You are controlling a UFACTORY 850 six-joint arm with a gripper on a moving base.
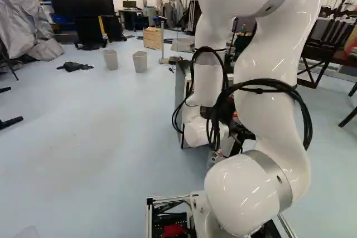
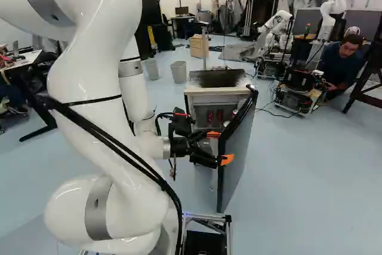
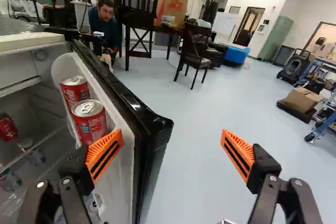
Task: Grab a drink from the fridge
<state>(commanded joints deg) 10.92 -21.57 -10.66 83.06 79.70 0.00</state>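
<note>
Starting from the robot's left, I can see into the open fridge (image 3: pixel 31 43). A red can (image 3: pixel 8 129) lies inside, well out past the outer side of the left finger, with pale marks on it, and some clear bottles (image 3: pixel 10 180) are lower down by that same finger.

Next come the drinks nearest the fingers: two red cans with pale lettering, one behind the other in the inner pocket of the fridge door (image 2: pixel 240 156). The nearer can (image 3: pixel 90 123) is just ahead of the left finger, which partly covers its lower end, and the farther can (image 3: pixel 75 91) is right behind it.

The fingers (image 2: pixel 227 159) stand wide apart, with orange pads (image 3: pixel 105 155). The door's dark edge runs between them, much closer to the left one. That left finger is over the white inner face of the door, though I can't tell whether it touches door or can; the right one is out over the floor (image 3: pixel 194 145).

Far ahead of the gap between the fingers I make out a big carton (image 3: pixel 169 6) with large printing on its side, then a dark chair (image 3: pixel 197 53). Well beyond the right finger, toward its outer side, sit a brown cardboard box (image 3: pixel 302 99) and a blue wheeled cart (image 3: pixel 326 124).
</note>
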